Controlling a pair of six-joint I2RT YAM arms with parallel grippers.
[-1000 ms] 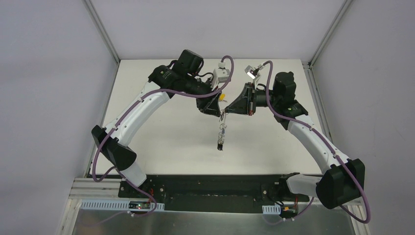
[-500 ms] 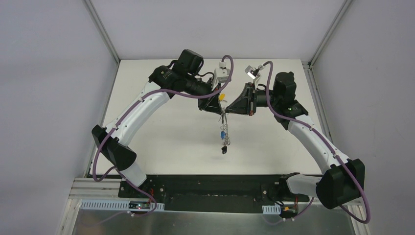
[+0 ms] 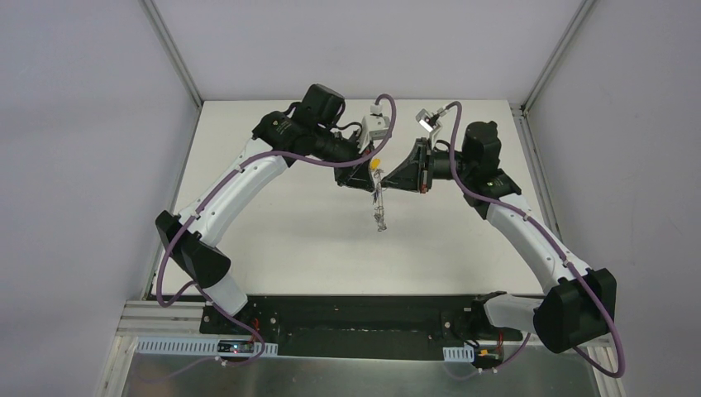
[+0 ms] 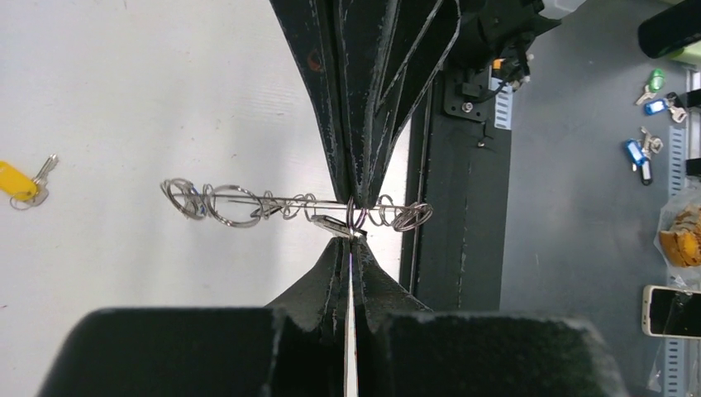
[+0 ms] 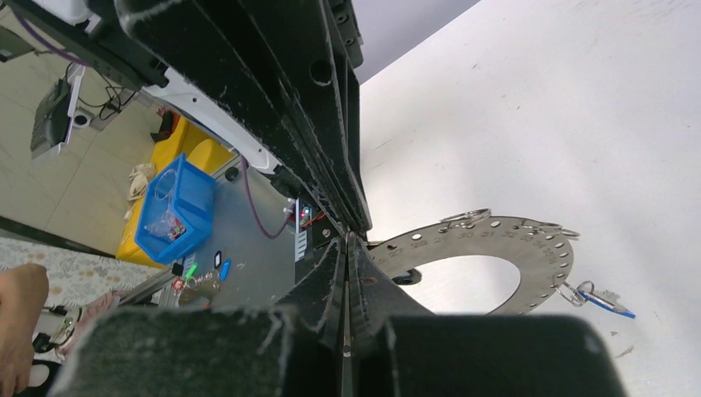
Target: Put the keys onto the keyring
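left gripper point(image 4: 351, 241): jaws pressed together, pinching the keyring point(image 4: 248, 205) rim. keyring hangs edge-on, extending toward 6 o'clock from the grip point. yellow key point(image 4: 16, 182) lies on the table point(image 3: 273, 215) at 12 o'clock. right gripper point(image 5: 348, 241): jaws pinching the same rim.

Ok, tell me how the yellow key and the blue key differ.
The yellow key lies loose on the table, apart from the keyring; the blue key hangs from a wire loop on that ring's rim. The yellow key shows its head broadside; the blue key shows edge-on. The ring bearing the blue key is pinched by the left claw and right claw; nothing holds the yellow key. Both are tiny beside the ring.
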